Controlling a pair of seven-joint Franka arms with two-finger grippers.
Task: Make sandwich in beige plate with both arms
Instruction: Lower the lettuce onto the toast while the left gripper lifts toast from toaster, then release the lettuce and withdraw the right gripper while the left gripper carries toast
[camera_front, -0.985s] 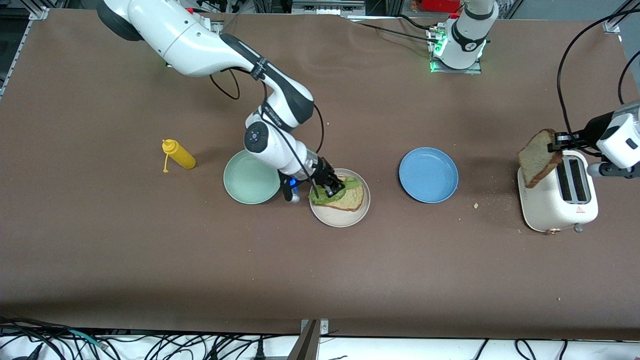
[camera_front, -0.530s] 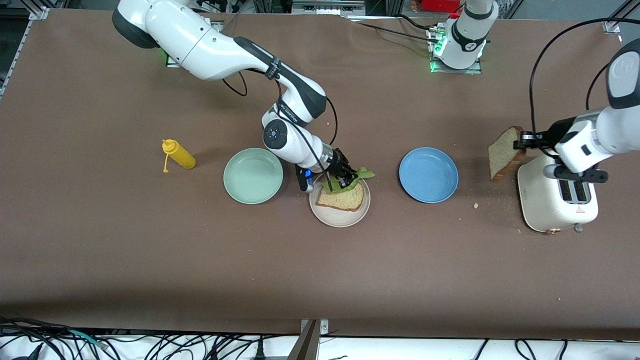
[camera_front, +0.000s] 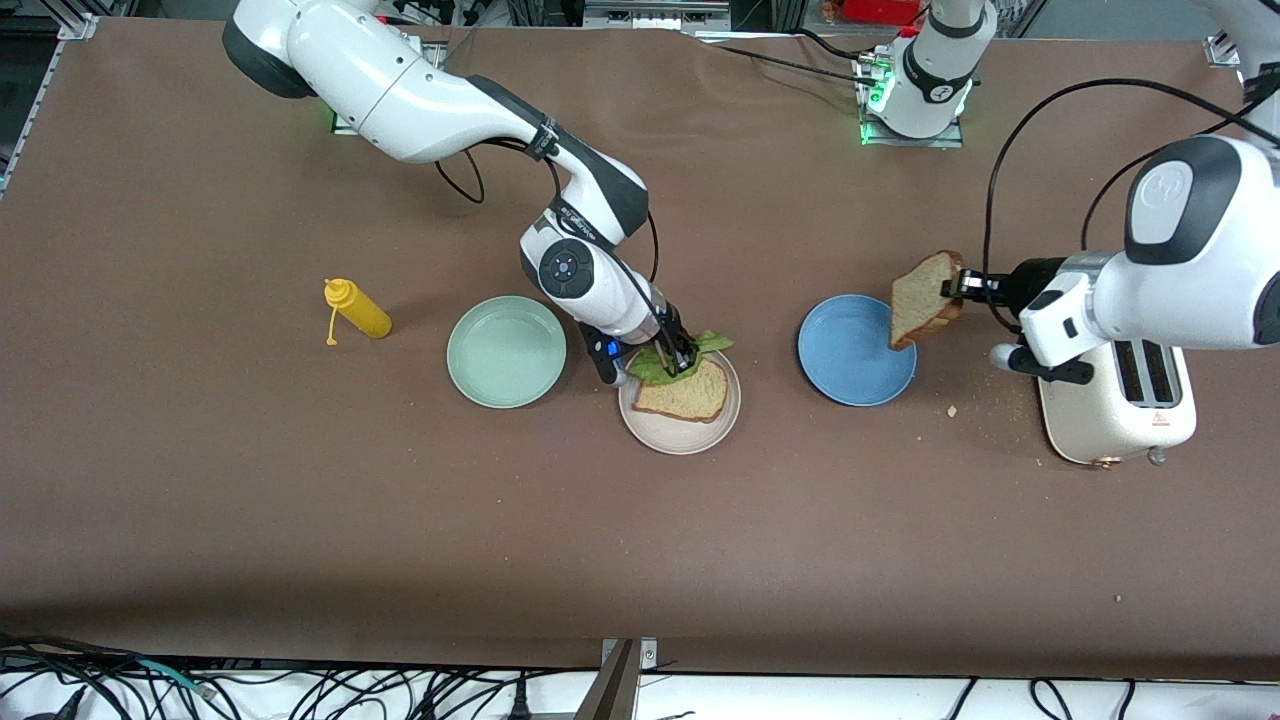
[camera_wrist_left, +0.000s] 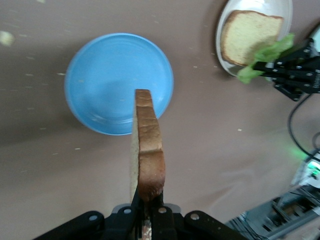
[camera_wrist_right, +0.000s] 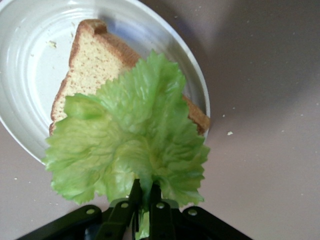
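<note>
1. Right gripper (camera_front: 680, 362), fingers clamped on a lettuce leaf (camera_wrist_right: 131, 142), hangs over the beige plate's (camera_front: 680, 436) twelve-o'clock rim, half hiding its bread slice (camera_front: 688, 394).
2. Left gripper (camera_front: 962, 285), fingers pinched on a second bread slice (camera_wrist_left: 148, 152), hangs over the blue plate's (camera_front: 845, 352) three-o'clock edge; one fingertip visible.

- Brown table (camera_front: 300, 520) carries everything.
- Yellow squeeze bottle (camera_front: 358, 310) lies on its side toward the right arm's end.
- Mint-green plate (camera_front: 506, 351), beige plate (camera_front: 680, 432) and blue plate (camera_front: 850, 350) sit in 1 row.
- White toaster (camera_front: 1115, 405) stands toward the left arm's end.
- Crumbs (camera_front: 951, 410) lie between the blue plate and the toaster.
</note>
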